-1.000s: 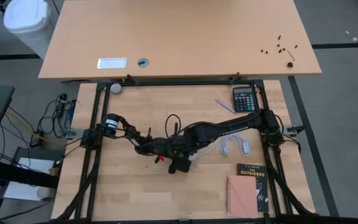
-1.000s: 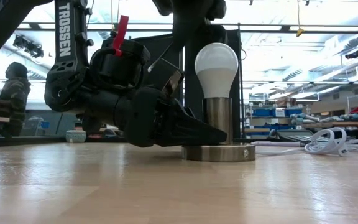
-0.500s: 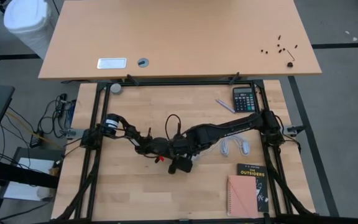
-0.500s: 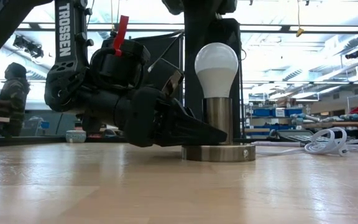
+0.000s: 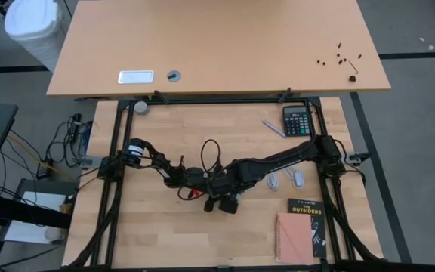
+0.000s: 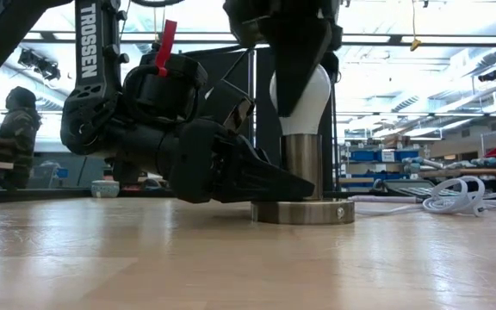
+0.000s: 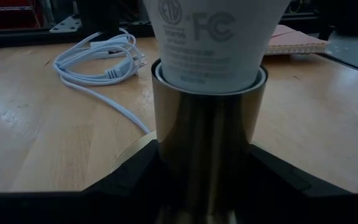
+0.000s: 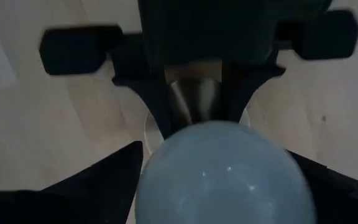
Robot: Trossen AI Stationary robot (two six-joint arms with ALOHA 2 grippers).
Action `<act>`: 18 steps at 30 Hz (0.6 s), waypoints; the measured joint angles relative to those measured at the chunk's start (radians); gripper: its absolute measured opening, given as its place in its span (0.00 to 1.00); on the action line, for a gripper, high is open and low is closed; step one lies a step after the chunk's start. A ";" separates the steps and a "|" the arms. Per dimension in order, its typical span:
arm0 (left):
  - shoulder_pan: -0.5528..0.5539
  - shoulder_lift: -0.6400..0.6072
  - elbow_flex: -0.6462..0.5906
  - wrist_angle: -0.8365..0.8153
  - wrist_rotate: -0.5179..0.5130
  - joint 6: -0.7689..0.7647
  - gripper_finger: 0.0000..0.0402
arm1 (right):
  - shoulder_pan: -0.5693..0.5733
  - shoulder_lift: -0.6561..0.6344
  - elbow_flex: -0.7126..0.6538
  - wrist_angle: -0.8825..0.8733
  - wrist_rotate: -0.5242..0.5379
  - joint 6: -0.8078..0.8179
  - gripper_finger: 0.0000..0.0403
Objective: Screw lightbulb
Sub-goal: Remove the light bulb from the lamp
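Observation:
The white lightbulb (image 6: 319, 96) stands upright in the brass tube (image 6: 304, 164) of a socket whose round base (image 6: 304, 212) rests on the table. My left gripper (image 6: 293, 186) lies low and level beside it, shut on the tube. My right gripper (image 6: 298, 82) hangs over the bulb pointing down, open. Its fingers stand on either side of the bulb's dome (image 8: 219, 177), and I cannot tell whether they touch it. In the high view the two grippers (image 5: 221, 193) hide the bulb. My left gripper pinches the socket's brass tube (image 7: 207, 140) between its two fingers (image 7: 132, 180), low on the tube just above the round base. The fingers come level from the table's left and lie across the upright tube. The base stays flat on the table.
A coiled white cord (image 6: 463, 195) lies to the right of the socket. A calculator (image 5: 297, 119) and a pen (image 5: 273, 127) lie at the far right, two books (image 5: 302, 227) at the near right. Beyond the table, at the left of the low view, stands a person (image 6: 15, 129).
My right gripper has come down over the lightbulb, tipping a little. In the low view one finger now covers the bulb's left side, where before the whole bulb showed. The bulb and the socket have not moved.

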 joint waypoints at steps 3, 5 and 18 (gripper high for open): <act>0.000 0.000 0.000 0.000 0.000 0.000 0.49 | 0.002 0.000 -0.032 0.018 -0.008 -0.002 0.79; 0.000 0.000 0.000 0.000 0.000 0.000 0.49 | 0.002 0.000 -0.044 0.032 -0.011 -0.002 0.78; 0.000 0.000 0.000 0.000 0.000 0.000 0.49 | 0.000 -0.002 -0.065 0.053 -0.007 -0.027 0.76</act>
